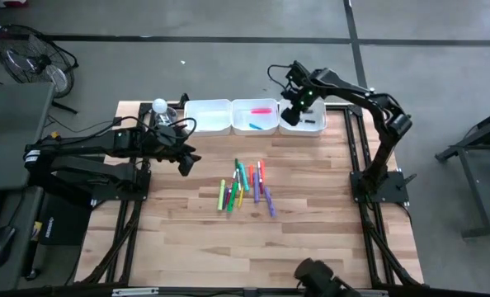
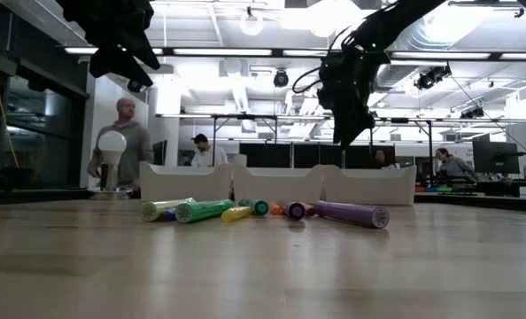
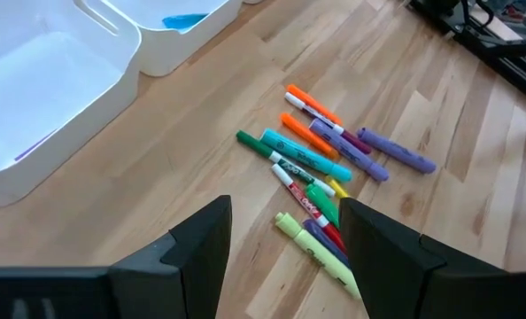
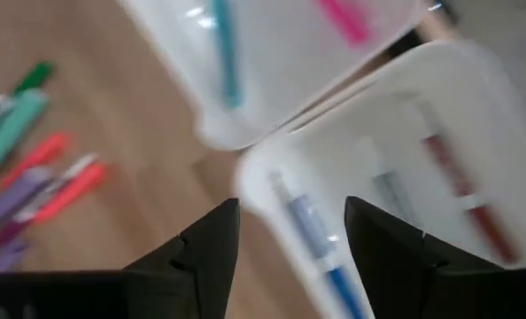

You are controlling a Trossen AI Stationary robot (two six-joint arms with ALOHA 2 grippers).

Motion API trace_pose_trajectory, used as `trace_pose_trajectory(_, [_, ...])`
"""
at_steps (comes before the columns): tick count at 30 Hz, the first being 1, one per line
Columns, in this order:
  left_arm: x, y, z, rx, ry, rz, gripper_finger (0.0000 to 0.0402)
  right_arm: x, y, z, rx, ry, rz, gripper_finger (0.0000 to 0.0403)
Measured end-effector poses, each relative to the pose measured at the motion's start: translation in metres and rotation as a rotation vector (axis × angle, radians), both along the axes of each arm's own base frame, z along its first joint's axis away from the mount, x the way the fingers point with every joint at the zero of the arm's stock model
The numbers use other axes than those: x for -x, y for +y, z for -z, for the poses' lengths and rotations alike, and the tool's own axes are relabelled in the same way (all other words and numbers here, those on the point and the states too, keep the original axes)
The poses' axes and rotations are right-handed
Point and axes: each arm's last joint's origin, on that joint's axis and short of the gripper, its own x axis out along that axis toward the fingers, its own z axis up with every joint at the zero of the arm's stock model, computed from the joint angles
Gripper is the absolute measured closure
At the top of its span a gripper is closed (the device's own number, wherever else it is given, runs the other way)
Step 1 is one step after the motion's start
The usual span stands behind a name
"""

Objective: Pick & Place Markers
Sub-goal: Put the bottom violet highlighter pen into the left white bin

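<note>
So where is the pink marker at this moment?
The pink marker lies in the middle white tray at the table's far edge in the high view, beside a blue marker, with the right gripper hovering over the neighbouring right tray.

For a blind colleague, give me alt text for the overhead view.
Colored markers lie piled mid-table on a wooden table, below three white trays. The right gripper hangs open over the right tray; the left gripper waits open, left of the pile.
</note>
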Motion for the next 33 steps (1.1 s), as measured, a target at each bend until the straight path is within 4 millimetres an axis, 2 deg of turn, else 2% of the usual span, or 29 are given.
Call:
trace_pose_trajectory(5, [0.000,0.000,0.000,-0.022,0.008,0.021,0.0195,-0.013,0.026,0.001,-0.085,0.041,-0.039,0.0207])
trace_pose_trajectory(13, [0.000,-0.001,0.000,-0.034,0.016,0.090,0.0195,-0.049,0.085,0.002,-0.122,0.089,-0.113,0.0208])
trace_pose_trajectory(19, [0.000,-0.002,0.000,-0.044,0.020,0.149,0.0195,-0.068,0.128,0.002,-0.180,0.113,-0.035,0.0207])
trace_pose_trajectory(25, [-0.001,-0.003,0.000,-0.079,0.029,0.219,0.0195,-0.081,0.172,0.002,-0.158,0.151,0.010,0.0207])
trace_pose_trajectory(31, [-0.001,-0.004,0.000,-0.118,0.037,0.283,0.0195,-0.087,0.208,0.002,-0.180,0.160,0.008,0.0207])
trace_pose_trajectory(33, [-0.001,-0.004,0.000,-0.133,0.039,0.295,0.0195,-0.089,0.218,0.002,-0.170,0.157,0.062,0.0207])
